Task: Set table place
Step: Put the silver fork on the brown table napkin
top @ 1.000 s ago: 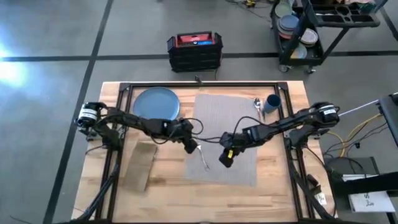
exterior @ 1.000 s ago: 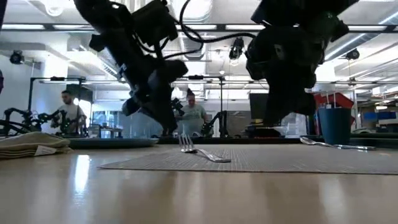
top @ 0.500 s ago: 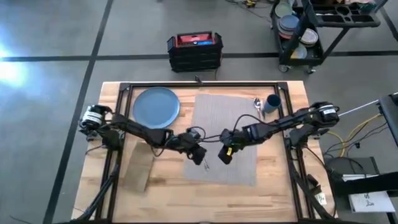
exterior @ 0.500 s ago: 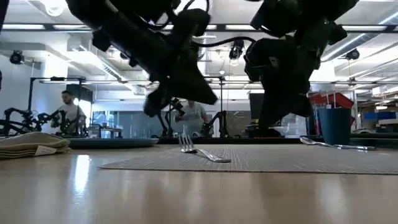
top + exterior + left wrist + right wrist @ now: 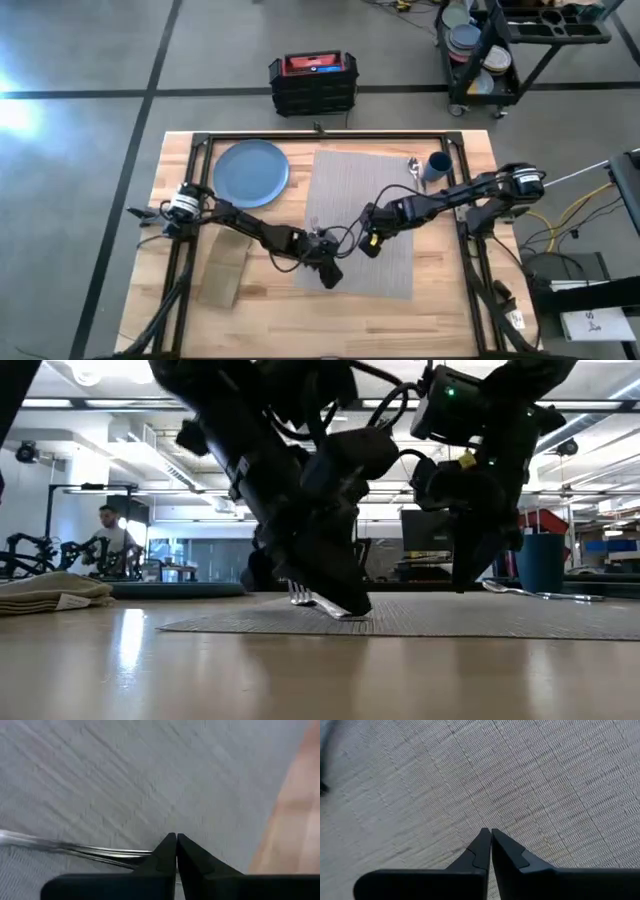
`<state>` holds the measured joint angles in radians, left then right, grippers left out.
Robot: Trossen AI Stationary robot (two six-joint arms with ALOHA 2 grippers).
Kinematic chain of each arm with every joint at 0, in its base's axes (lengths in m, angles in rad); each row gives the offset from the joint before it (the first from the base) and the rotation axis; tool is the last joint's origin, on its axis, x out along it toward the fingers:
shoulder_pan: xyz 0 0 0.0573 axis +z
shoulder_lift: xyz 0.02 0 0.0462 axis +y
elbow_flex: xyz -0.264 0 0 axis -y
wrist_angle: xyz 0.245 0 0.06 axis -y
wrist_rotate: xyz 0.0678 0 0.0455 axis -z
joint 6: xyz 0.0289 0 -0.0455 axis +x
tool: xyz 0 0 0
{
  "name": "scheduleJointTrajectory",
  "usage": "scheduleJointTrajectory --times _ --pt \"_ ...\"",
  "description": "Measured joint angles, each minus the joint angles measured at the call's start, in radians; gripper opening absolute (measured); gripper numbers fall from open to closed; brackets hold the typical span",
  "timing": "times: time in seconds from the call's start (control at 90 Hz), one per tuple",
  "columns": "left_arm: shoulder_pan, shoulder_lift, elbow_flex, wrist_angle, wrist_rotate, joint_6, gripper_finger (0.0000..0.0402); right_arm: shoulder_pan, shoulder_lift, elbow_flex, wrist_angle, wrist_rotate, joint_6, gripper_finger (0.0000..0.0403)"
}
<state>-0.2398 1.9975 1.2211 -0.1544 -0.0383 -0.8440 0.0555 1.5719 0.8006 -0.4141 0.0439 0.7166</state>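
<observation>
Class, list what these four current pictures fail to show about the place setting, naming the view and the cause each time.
- Fork: left wrist view blurs it; the left hand covers it in the high view.
- Knife: not seen in any view.
- Spoon: too small in the high view to tell its bowl from its handle.
- Napkin: cut by the low view's edge.
- Plate: edge-on in the low view.

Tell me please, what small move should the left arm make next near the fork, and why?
Probably open the left gripper and settle it around the fork. Its fingers are pressed together just above the handle, which lies loose on the grey placemat, so no grasp is possible yet. The right gripper, also shut, hovers over the mat nearby.
</observation>
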Motion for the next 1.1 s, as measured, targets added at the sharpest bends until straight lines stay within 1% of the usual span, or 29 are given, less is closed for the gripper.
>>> scheduleJointTrajectory --times 0.267,0.367,0.5,0.567,0.667,0.744,0.811,0.956,1.1 --pt "-0.005 -0.033 0.063 -0.329 -0.001 0.05 0.0 -0.002 -0.001 -0.04 0.006 -0.016 0.001 0.0" --pt "-0.009 -0.061 0.059 -0.366 -0.001 0.05 0.0 -0.002 -0.002 -0.044 0.006 -0.015 0.003 0.0" --pt "-0.01 -0.125 0.058 -0.372 -0.008 0.042 0.0 -0.002 -0.003 -0.044 0.007 -0.015 0.009 0.0" --pt "-0.011 -0.153 0.05 -0.384 -0.067 -0.006 0.0 -0.002 -0.005 -0.044 0.007 -0.007 0.017 0.0" --pt "0.0 -0.183 0.028 -0.405 -0.18 -0.184 0.0 -0.002 -0.006 -0.045 0.006 0.014 0.024 0.0" --pt "0.022 -0.188 0.001 -0.417 -0.199 -0.323 0.0 -0.004 -0.006 -0.045 0.006 0.018 0.024 0.0" --pt "0.039 -0.185 -0.019 -0.432 -0.198 -0.399 0.0002 -0.005 -0.006 -0.045 0.007 0.023 0.024 0.0001" --pt "0.065 -0.186 -0.037 -0.425 -0.198 -0.43 0.0028 -0.01 -0.007 -0.046 0.007 0.028 0.024 0.0022" --pt "0.078 -0.188 -0.037 -0.421 -0.198 -0.426 0.0077 -0.009 -0.007 -0.046 0.008 0.028 0.018 0.0067"
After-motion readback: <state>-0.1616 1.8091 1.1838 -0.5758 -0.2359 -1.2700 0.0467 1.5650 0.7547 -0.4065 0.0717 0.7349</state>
